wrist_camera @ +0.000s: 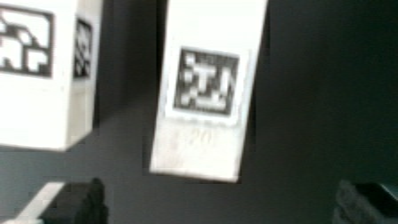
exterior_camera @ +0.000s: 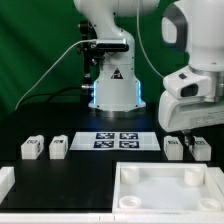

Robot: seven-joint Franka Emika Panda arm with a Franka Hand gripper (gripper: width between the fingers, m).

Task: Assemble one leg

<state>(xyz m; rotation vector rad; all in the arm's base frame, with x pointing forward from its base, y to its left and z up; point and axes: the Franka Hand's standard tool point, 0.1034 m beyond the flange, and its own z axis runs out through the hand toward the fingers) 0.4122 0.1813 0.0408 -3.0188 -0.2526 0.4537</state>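
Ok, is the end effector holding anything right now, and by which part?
Nothing. The end effector is open; the leg below it lies free, not between the fingers.

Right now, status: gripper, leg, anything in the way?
Gripper open, empty, hovering over leg. Leg lies on table, not gripped. Second leg close beside it, may crowd the fingers.
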